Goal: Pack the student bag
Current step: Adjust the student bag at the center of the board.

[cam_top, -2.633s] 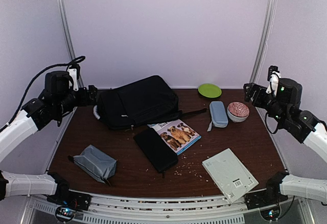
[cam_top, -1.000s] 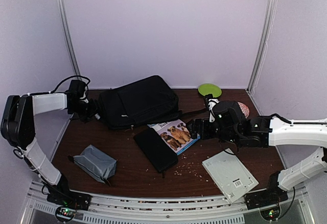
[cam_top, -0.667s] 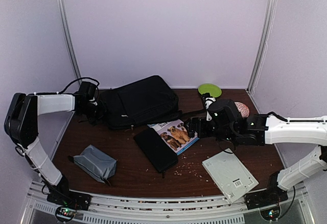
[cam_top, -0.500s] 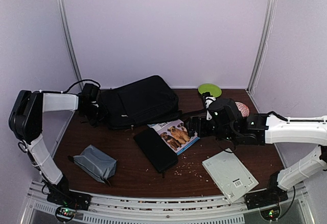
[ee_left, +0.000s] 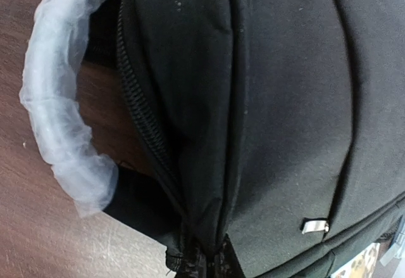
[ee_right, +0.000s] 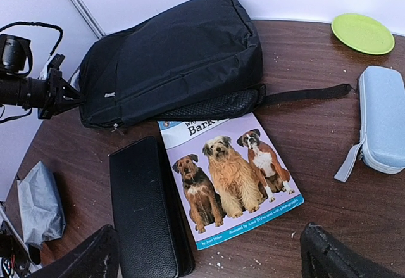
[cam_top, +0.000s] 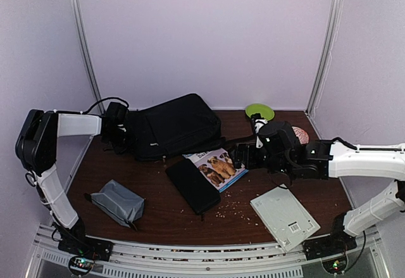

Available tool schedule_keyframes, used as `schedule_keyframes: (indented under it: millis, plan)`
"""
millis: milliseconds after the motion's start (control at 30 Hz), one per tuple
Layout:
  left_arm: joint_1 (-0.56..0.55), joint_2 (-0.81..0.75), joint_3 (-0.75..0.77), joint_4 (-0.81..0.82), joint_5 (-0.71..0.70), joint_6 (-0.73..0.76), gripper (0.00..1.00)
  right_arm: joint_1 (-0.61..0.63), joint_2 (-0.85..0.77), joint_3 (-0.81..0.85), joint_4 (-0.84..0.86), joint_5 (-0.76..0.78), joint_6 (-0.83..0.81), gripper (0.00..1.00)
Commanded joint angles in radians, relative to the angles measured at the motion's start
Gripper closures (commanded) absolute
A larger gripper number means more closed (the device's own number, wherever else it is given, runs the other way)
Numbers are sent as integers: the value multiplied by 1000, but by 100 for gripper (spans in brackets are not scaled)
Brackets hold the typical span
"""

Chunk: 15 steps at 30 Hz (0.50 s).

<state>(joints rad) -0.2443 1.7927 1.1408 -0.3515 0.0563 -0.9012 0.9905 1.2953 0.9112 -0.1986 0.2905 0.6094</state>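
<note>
The student bag [cam_top: 171, 126] is a large black soft pack lying flat at the back of the table. Its grey-white handle [ee_left: 57, 120] curves off its left end. My left gripper [cam_top: 120, 132] is at that end, shut on a fold of the bag's fabric [ee_left: 202, 227] beside the zip [ee_left: 142, 120]; the fingers themselves barely show in the left wrist view. My right gripper [ee_right: 209, 240] hangs open above the dog picture book [ee_right: 231, 176], holding nothing. The book lies just in front of the student bag [ee_right: 177, 56].
A flat black case [cam_top: 193, 185] lies left of the book. A grey pouch [cam_top: 117, 202] sits front left and a white booklet [cam_top: 285, 216] front right. A light blue case [ee_right: 383, 126] and a green plate [cam_top: 259, 111] are back right. Crumbs dot the table.
My left gripper has slid right against the bag's left end and closed on its fabric. The right arm has hardly moved and stays open over the book.
</note>
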Motion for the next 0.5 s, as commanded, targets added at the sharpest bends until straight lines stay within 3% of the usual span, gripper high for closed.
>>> schedule_keyframes:
  millis: [0,467]
  plan:
    - [-14,-96,14,8,17,19,100,-16,14,53,9,2,47,1]
    - [-118,-232,22,93,162,-4,100,-158,248,144,195,-157,341,4]
